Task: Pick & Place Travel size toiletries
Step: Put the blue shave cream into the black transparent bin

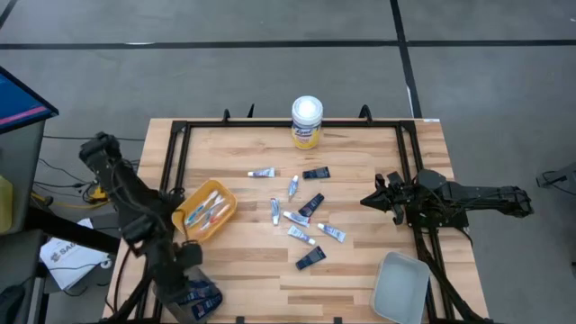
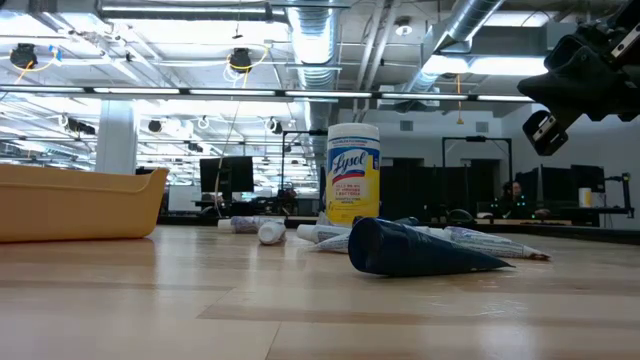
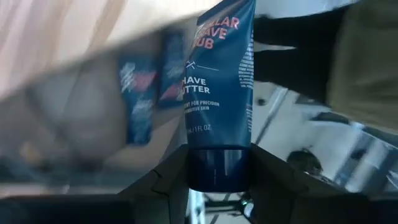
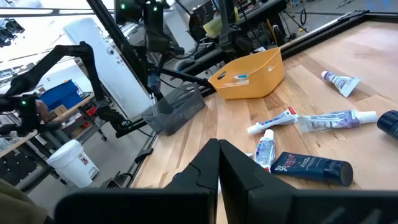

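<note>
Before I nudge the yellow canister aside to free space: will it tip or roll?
The canister stands upright on a flat base, tall for its width, so a high push would probably tip it; a low push likelier slides it. Being round, it would likely roll once down. The frame rail right behind it may stop it.

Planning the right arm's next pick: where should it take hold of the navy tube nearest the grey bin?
Grip the navy tube across its flat midsection, coming straight down from above. It lies flat, angled on the table, apart from the white tube, so the tool's fingers fit either side.
</note>
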You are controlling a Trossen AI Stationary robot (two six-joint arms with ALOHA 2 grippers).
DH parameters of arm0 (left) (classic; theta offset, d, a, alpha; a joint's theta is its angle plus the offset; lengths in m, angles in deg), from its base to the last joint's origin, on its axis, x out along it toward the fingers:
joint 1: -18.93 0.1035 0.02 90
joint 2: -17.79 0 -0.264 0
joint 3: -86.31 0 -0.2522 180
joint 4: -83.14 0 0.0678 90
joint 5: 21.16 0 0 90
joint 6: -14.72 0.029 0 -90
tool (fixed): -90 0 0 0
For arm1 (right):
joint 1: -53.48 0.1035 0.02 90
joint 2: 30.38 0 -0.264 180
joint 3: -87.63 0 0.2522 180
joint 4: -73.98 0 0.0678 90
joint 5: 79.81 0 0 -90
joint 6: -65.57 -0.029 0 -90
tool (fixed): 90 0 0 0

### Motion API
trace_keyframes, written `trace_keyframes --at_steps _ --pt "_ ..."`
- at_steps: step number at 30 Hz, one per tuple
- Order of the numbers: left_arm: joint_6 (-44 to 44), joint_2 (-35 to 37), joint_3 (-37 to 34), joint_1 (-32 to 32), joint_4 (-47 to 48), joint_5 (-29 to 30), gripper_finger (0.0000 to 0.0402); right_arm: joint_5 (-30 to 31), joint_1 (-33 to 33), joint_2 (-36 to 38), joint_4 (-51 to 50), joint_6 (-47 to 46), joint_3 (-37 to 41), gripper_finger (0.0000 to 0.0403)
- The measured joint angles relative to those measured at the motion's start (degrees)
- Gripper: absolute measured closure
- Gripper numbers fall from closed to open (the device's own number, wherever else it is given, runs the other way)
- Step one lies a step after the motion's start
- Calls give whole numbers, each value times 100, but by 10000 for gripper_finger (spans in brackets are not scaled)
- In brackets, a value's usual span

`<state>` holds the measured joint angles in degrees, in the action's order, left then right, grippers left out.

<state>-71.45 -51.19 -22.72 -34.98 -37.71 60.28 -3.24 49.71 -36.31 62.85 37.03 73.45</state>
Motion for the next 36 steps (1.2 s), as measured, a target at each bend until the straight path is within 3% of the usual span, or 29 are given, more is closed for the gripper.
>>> trace_keyframes --at_steps 7,11,15,23,36 --pt "-1367 -286 -3 -712 293 -311 272 0 0 0 0 0 0 403" --pt "-1878 -420 -149 -927 345 -831 272 0 -2 0 0 0 0 403" --pt "-2356 -447 -401 -1003 350 -921 271 0 -1 0 0 0 2 403" --pt "-2555 -449 -647 -940 353 -896 259 0 0 0 0 0 2 403" --pt "-2682 -345 -647 -714 -94 -882 172 0 -2 0 0 0 1 403"
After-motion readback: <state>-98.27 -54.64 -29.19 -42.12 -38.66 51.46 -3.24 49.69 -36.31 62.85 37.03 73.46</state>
